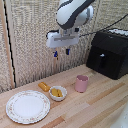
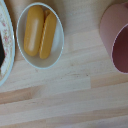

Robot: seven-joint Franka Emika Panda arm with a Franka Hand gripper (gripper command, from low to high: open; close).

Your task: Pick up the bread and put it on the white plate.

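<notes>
The hand (image 1: pixel 61 51) hangs high above the wooden table (image 1: pixel 100 102), its jaws wide open and holding nothing. No step of the task looks done: the bread (image 1: pixel 44 86) lies on the table, well below the jaws and apart from them, untouched. Reaching, gripping, lifting and placing all remain. Almost straight below the jaws sits 1 small white bowl (image 1: pixel 58 93) holding 2 yellow-orange pieces (image 2: pixel 40 31). The 1 white plate (image 1: pixel 28 106) lies beside the bread. 1 pink cup (image 1: pixel 81 83) and 1 black appliance (image 1: pixel 108 53) stand farther off.
</notes>
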